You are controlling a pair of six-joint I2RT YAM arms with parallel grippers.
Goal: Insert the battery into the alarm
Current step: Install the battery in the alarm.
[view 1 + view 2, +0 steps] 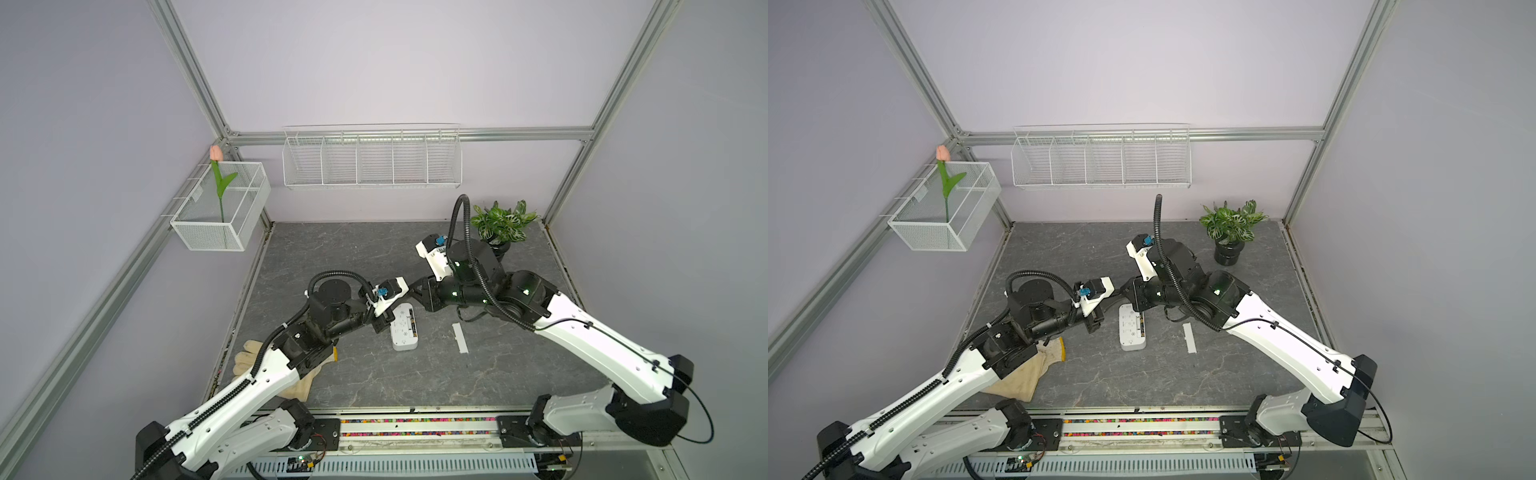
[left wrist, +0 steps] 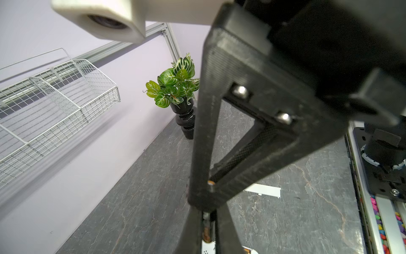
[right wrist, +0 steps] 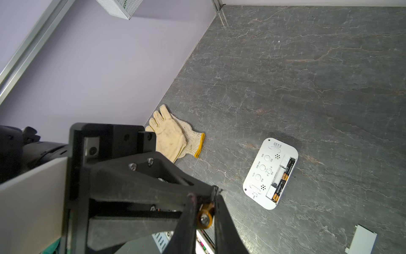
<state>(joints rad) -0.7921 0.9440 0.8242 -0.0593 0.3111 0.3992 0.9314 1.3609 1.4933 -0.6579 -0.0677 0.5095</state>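
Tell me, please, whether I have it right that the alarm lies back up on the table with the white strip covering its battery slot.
Not quite. The alarm does lie back up on the table, but its battery slot is uncovered, with batteries showing inside. The white strip lies on the table apart from the alarm. The right wrist view shows this.

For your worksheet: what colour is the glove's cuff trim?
Yellow-orange; the glove shows best in the right wrist view.
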